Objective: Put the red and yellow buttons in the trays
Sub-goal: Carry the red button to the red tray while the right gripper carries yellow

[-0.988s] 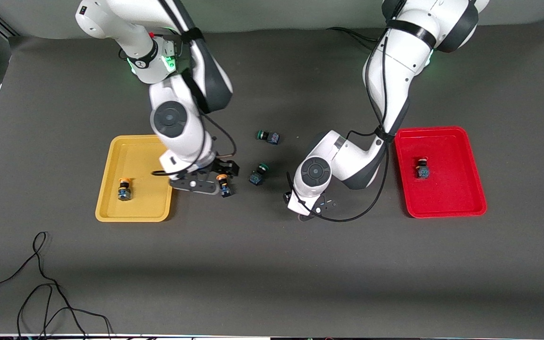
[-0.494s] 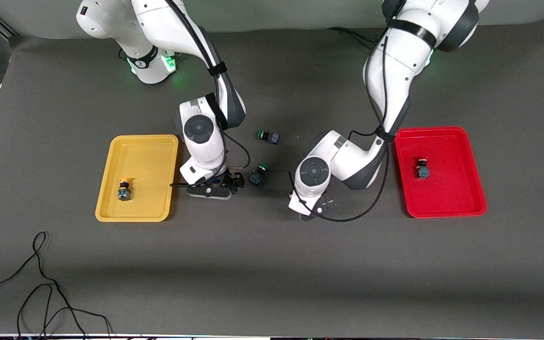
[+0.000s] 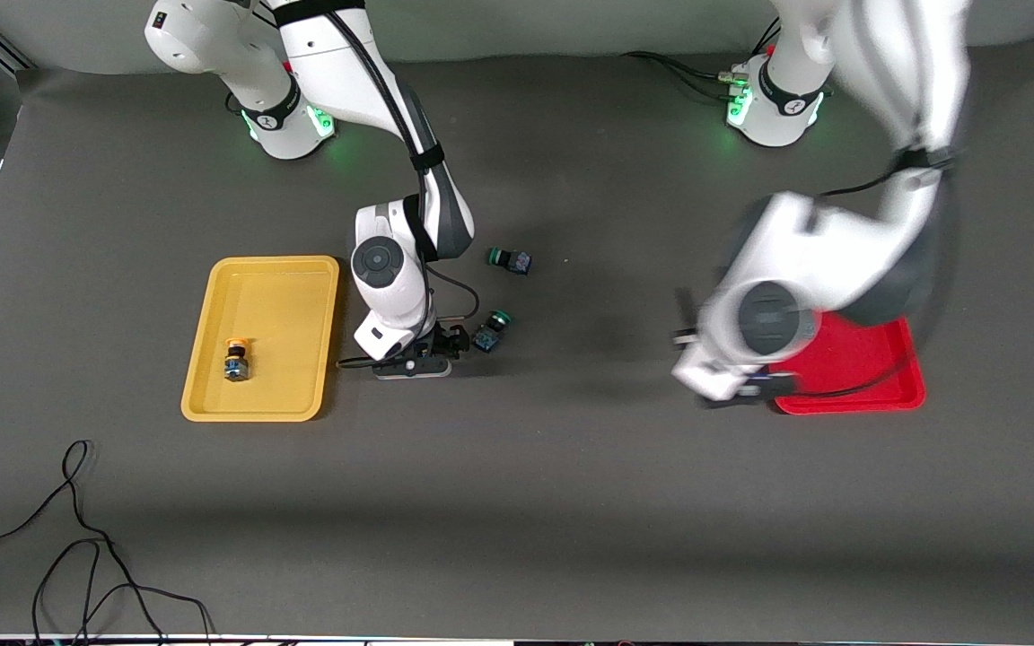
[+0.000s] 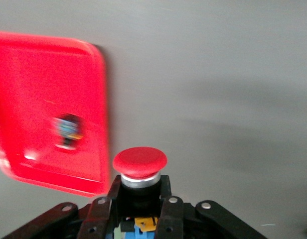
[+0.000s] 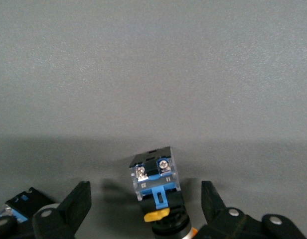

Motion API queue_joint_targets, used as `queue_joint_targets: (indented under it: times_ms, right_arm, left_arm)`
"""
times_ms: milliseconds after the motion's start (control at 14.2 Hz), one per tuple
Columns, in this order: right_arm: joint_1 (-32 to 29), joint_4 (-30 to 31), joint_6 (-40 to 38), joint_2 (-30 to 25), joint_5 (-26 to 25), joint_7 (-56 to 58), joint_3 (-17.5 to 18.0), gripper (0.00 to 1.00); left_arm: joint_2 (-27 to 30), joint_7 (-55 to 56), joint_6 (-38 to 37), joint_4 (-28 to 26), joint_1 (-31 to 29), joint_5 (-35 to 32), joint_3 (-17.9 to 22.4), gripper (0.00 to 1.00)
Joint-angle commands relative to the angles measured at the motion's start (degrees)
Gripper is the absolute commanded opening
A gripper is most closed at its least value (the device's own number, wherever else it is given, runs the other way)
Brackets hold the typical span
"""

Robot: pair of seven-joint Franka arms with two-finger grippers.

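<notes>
My left gripper is shut on a red-capped button and holds it in the air at the edge of the red tray. In the left wrist view the red tray holds another button, blurred; my left arm hides it in the front view. My right gripper is low on the table beside the yellow tray. It is open, with a yellow-capped button lying on its side between the fingers. Another yellow-capped button lies in the yellow tray.
Two green-capped buttons lie mid-table: one right beside my right gripper, one farther from the front camera. A black cable loops on the table near the front edge at the right arm's end.
My left arm has swung fast from mid-table toward the red tray, carrying the red button. My right gripper has come down around the yellow button.
</notes>
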State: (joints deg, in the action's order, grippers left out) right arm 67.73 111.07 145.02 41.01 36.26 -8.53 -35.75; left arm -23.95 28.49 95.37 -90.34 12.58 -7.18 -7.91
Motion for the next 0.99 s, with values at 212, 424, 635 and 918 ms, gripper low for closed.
queue_joint_targets:
  times_ms: [212,424,635,918]
  right_arm:
    - [-2.1,-2.6,-3.7,-0.1,1.9,3.2,-0.1,0.05]
    - [-3.7,-5.2,-10.2,-1.3,1.6,3.2,-1.1,0.04]
    - [-4.0,-13.2,-28.5,-3.5,0.3,3.1,-8.2,0.04]
    - [-3.6,-16.5,-40.0,-4.5,-1.3,3.4,-15.5,0.04]
  left_arm:
    - [5.0,-21.4,19.5,-18.7,-18.4,-9.6,-0.4,0.0]
    - [3.0,-21.5,35.9,-26.2,-23.1,-12.7,-0.4,0.0]
    - [4.6,-20.8,41.6,-31.0,-25.0,-12.7,0.1,0.0]
    - [7.2,-19.6,51.8,-38.9,-27.4,-12.7,0.1,0.7]
